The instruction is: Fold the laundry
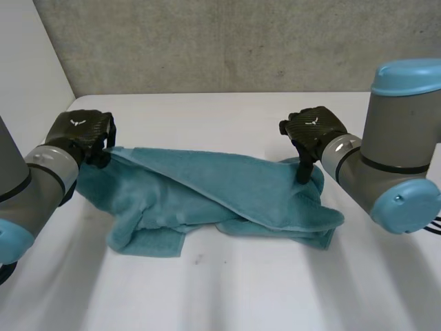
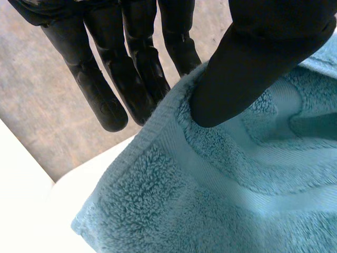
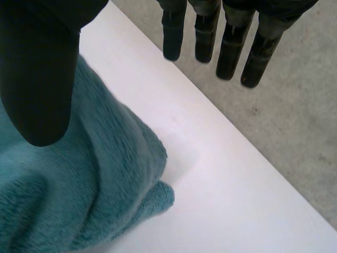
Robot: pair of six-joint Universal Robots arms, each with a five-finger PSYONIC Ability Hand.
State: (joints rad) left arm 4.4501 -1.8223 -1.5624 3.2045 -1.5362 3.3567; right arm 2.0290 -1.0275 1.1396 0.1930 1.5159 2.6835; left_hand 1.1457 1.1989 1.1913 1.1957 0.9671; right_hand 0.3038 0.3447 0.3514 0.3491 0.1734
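A teal towel point(image 1: 220, 193) lies bunched and loosely folded across the white table point(image 1: 227, 289), running from one hand to the other. My left hand point(image 1: 83, 129) is at its left end, a little above the table. There the thumb point(image 2: 247, 68) presses the hemmed edge of the towel point(image 2: 210, 200) against the fingers point(image 2: 105, 89) behind it. My right hand point(image 1: 313, 127) hovers at the towel's right end. Its fingers point(image 3: 231, 47) are straight and away from the cloth, and its thumb point(image 3: 37, 79) hangs just above the towel point(image 3: 79, 184) without pinching it.
A grey concrete wall point(image 1: 227, 41) rises behind the table's back edge. A white side panel point(image 1: 27, 55) stands at the left. Bare table lies in front of the towel and behind it.
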